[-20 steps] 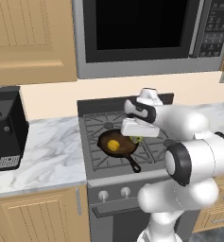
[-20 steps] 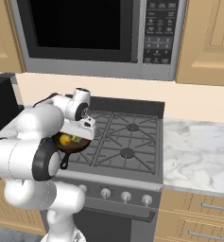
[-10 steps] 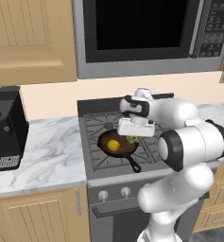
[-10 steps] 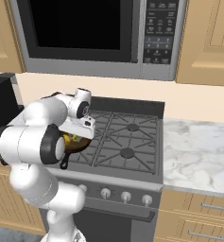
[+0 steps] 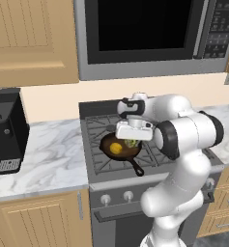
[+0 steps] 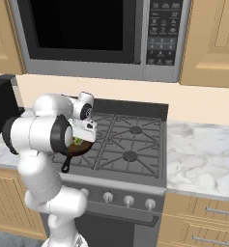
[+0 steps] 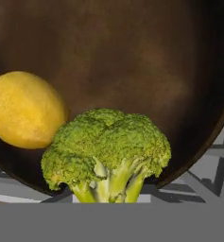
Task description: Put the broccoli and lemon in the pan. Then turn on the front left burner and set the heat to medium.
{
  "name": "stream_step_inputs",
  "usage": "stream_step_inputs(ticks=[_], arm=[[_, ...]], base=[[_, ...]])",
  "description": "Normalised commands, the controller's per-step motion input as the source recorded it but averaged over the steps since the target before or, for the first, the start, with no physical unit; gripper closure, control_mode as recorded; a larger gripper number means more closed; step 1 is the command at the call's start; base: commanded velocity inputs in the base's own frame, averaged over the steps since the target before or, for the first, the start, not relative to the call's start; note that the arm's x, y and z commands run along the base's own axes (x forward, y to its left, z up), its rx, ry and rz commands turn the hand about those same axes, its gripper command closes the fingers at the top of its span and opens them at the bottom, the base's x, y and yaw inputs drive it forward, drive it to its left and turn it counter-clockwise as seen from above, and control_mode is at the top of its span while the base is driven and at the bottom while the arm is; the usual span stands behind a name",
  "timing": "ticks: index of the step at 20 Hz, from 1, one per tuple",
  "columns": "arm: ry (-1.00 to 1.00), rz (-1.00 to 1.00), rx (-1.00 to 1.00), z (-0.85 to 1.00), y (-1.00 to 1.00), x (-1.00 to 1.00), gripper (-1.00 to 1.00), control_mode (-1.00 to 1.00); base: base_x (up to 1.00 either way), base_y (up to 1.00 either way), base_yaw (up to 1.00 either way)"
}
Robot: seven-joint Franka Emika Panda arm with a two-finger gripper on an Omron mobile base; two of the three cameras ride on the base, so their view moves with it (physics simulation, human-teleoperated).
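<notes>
While the gripper (image 5: 131,143) hangs over the pan (image 5: 119,146) at the centre of the left base view, its fingers are narrowed onto the stem of the broccoli (image 7: 107,152), which fills the lower middle of the hand view. The floret sits above the pan's near rim, partly over the dark interior and partly over the grey grate (image 7: 212,160) at the lower right. The lemon (image 7: 26,109) already lies inside the pan, at the left of the hand view, just beside the floret.

Hazard: release at this position may drop the broccoli onto the rim, from which it could tip outward onto the grate. Cause: the stem lies close to the pan edge.

Hazard: the falling floret may strike the lemon and roll it. Cause: the two items are nearly touching.

Hazard: a low retreat may nudge the pan handle (image 5: 135,167). The stove knobs (image 5: 105,198) at the lower centre remain to be operated
</notes>
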Motion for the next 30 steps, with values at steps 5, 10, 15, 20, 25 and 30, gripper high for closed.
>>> stream_step_inputs(ticks=[5, 10, 15, 20, 25, 30], arm=[[0.07, 0.00, 0.00, -0.18, 0.14, 0.20, 1.00, -1.00], [0.05, 0.00, 0.00, -0.16, 0.12, 0.16, 1.00, -1.00], [0.04, 0.00, 0.00, -0.11, 0.14, 0.16, 1.00, -1.00], [0.04, 0.00, 0.00, -0.10, 0.18, 0.17, -1.00, -1.00], [-0.01, 0.00, 0.00, -0.01, 0.01, -0.01, -1.00, -1.00], [-0.14, 0.00, 0.00, 0.00, 0.00, -0.16, -1.00, -1.00]], base=[[0.00, 0.00, 0.00], [0.00, 0.00, 0.00], [0.00, 0.00, 0.00], [0.00, 0.00, 0.00], [0.00, 0.00, 0.00], [0.00, 0.00, 0.00]])
